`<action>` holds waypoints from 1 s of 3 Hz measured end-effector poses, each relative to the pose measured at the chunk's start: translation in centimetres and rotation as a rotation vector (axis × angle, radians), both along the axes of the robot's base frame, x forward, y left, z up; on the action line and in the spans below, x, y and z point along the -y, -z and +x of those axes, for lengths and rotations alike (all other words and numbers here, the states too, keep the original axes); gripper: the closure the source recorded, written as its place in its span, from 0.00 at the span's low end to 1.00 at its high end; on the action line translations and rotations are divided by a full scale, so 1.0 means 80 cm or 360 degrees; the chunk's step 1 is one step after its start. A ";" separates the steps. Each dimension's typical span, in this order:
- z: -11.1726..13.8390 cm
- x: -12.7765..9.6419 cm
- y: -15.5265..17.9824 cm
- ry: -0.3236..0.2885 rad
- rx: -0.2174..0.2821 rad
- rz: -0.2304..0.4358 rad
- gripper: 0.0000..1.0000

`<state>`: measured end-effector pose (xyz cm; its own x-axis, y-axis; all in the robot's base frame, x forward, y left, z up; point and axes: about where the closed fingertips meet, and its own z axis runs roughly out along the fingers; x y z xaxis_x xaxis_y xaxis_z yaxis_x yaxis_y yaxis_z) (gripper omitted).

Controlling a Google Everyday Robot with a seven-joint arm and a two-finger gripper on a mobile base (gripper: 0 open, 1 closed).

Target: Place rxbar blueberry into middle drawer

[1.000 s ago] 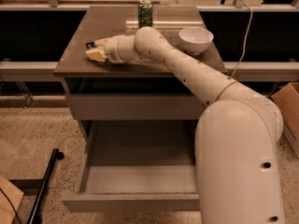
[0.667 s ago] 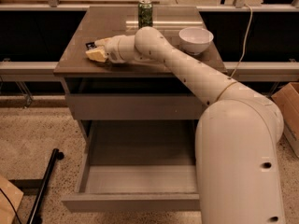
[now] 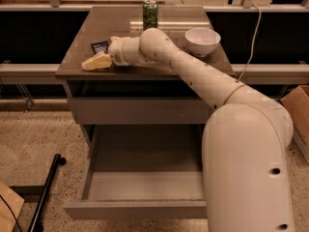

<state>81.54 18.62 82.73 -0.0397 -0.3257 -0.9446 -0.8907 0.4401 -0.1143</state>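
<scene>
The rxbar blueberry [image 3: 100, 46], a small dark packet, lies flat on the left part of the brown cabinet top [image 3: 125, 28]. My gripper [image 3: 96, 62] is low over the cabinet top near its front left edge, just in front of the packet and not holding it. My white arm reaches in from the lower right across the top. The middle drawer [image 3: 145, 187] is pulled out below, with an empty grey floor.
A green can [image 3: 150, 14] stands at the back of the top and a white bowl [image 3: 203, 41] at the right. The drawer front above [image 3: 140, 111] is shut. A black pole [image 3: 46, 192] lies on the floor at left, and a cardboard box [image 3: 297, 110] stands at right.
My gripper has opened wide, so the dark packet now shows behind it. Nothing else has moved.
</scene>
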 end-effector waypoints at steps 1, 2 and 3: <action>-0.007 0.019 -0.017 0.0125 0.0065 0.0031 0.00; -0.012 0.032 -0.027 0.0214 0.0097 0.0054 0.00; -0.010 0.041 -0.028 0.0265 0.0096 0.0083 0.00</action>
